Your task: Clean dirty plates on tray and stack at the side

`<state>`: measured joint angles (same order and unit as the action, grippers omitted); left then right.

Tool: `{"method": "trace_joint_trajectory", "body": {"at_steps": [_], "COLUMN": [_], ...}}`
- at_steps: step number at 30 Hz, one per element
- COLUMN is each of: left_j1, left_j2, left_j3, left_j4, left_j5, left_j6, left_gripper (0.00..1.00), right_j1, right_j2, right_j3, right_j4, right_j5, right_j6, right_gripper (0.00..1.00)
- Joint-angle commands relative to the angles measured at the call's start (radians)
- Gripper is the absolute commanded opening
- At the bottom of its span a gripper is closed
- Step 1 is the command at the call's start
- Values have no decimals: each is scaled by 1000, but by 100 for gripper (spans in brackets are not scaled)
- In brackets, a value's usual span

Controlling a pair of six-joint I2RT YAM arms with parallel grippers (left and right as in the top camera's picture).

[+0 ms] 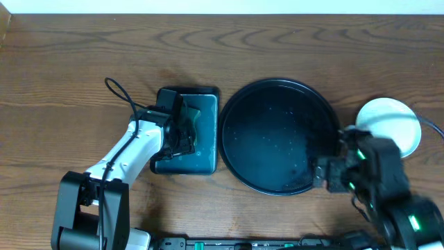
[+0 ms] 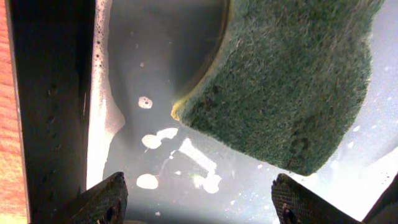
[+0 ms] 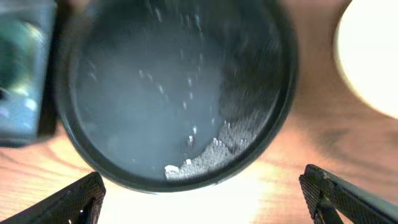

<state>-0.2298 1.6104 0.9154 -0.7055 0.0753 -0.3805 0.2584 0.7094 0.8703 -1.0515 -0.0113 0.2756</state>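
Observation:
The round black tray [image 1: 277, 132] lies mid-table with no plate on it, only water drops and a patch of foam [image 3: 217, 149]. A pale plate [image 1: 390, 123] rests on the table to the tray's right, and its edge shows as the plate [image 3: 373, 56] in the right wrist view. I cannot tell whether others lie under it. My right gripper [image 1: 325, 175] hangs open by the tray's near right rim, and nothing sits between the right gripper [image 3: 205, 202] fingers. My left gripper [image 1: 182, 132] is open over the teal tray. The green sponge [image 2: 286, 81] lies just beyond the left gripper [image 2: 199, 202].
The rectangular teal tray [image 1: 208, 149] sits just left of the black tray and holds soapy water with foam along its wall [image 2: 102, 93]. Wood table [image 1: 69, 62] surrounds both trays. The left arm's cable [image 1: 121, 94] loops above the table.

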Motion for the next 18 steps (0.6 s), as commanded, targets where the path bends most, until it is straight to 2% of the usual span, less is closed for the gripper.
{"method": "trace_joint_trajectory", "body": {"at_steps": [1, 8, 18], "left_j1": [3, 3, 3], "left_j2": [8, 8, 8], "left_j3": [-10, -10, -10], "left_j4": [-5, 0, 6], "left_j5": [-5, -5, -5], "left_j6": [3, 3, 3], "left_gripper": [75, 75, 76], "right_j1": [6, 6, 6], "right_j2": [-162, -478, -520], "right_j3": [-45, -199, -231], "right_j4": [18, 100, 112], "right_j5": [96, 244, 243], "right_j6": [14, 8, 8], "right_gripper": [99, 99, 99]}}
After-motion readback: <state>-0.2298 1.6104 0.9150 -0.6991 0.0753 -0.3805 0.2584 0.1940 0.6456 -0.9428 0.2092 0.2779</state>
